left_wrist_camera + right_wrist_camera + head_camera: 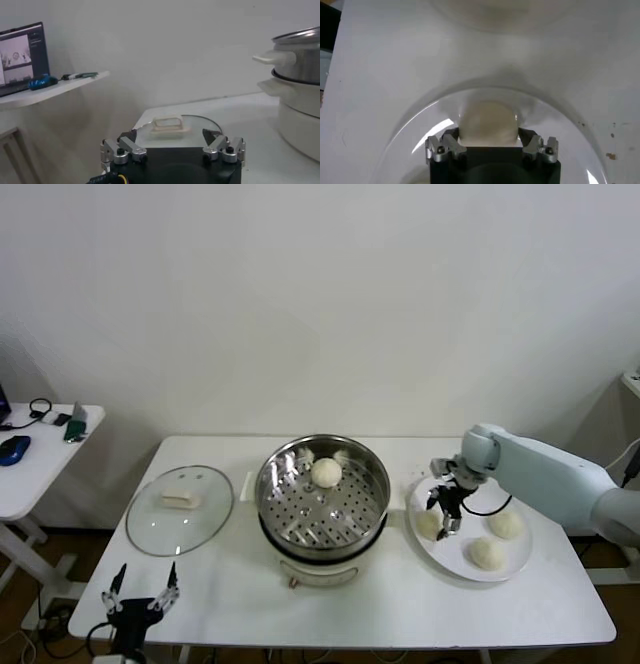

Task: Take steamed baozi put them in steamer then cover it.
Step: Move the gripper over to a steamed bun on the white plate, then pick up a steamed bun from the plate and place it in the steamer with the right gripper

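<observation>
One baozi (326,472) sits in the steamer (322,496) – right pincer (446,514), frame's right, closes around a second bun (487,123) on the plate (515,565). Next – probably lift straight up. Left pincer (140,592) idles wide, lower left.

I see one cream-white bun (326,472) on the perforated tray inside the steamer (372,504), toward its far side. The steamer, a shiny steel pot on a white base, stands uncovered at the table's middle. Three more buns lie on the plate to its right: one (430,526) nearest the steamer, one (506,524) at the plate's right, one (487,553) at its front. The glass lid (150,529) lies flat left of the steamer, handle up.
</observation>
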You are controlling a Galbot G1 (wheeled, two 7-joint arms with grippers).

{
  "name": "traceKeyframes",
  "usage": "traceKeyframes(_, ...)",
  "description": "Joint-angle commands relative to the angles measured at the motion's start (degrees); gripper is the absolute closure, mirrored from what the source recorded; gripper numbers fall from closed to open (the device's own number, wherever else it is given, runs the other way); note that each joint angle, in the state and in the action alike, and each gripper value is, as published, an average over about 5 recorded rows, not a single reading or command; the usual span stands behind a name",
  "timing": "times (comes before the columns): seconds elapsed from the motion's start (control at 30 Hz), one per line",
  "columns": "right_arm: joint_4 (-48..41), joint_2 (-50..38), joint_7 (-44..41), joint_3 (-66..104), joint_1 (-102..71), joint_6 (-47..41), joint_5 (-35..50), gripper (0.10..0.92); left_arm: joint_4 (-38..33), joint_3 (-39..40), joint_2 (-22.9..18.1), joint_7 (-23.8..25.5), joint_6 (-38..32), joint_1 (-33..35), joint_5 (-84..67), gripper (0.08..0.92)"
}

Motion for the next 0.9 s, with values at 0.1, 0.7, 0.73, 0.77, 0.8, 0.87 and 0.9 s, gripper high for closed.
traceKeyframes(0.1, -0.52, 0.23, -0.46, 0.30, -0.12, 0.14, -0.12, 0.319, -0.06, 0.00, 0.00, -0.06, 0.01, 0.06, 0.00, 0.177)
traceKeyframes(0.7, 7.87, -3.05, -0.24, -16.79, 32.09, -3.22, 22.92, 0.330, -0.72, 1.01, -0.10, -0.10, 0.20, -0.13, 0.28, 0.177)
traceKeyframes(0.73, 8.44, -2.46, -0.21, -18.66, 34.98, -3.38, 24.80, 0.330, -0.72, 1.30, -0.12, -0.09, 0.20, -0.19, 0.54, 0.177)
traceKeyframes(0.77, 8.96, -1.76, -0.18, -20.47, 37.57, -3.49, 26.79, 0.331, -0.75, 1.56, -0.14, -0.08, 0.19, -0.24, 0.82, 0.177)
traceKeyframes(0.8, 9.38, -0.90, -0.17, -22.16, 39.81, -3.58, 28.63, 0.332, -0.82, 1.81, -0.16, -0.08, 0.18, -0.30, 1.08, 0.177)
traceKeyframes(0.87, 10.11, 0.92, -0.08, -25.13, 43.53, -3.86, 32.37, 0.333, -1.09, 2.21, -0.17, -0.06, 0.16, -0.36, 1.43, 0.177)
traceKeyframes(0.9, 10.51, 2.07, 0.04, -26.34, 45.29, -4.08, 34.15, 0.335, -1.26, 2.41, -0.14, -0.06, 0.17, -0.36, 1.55, 0.177)
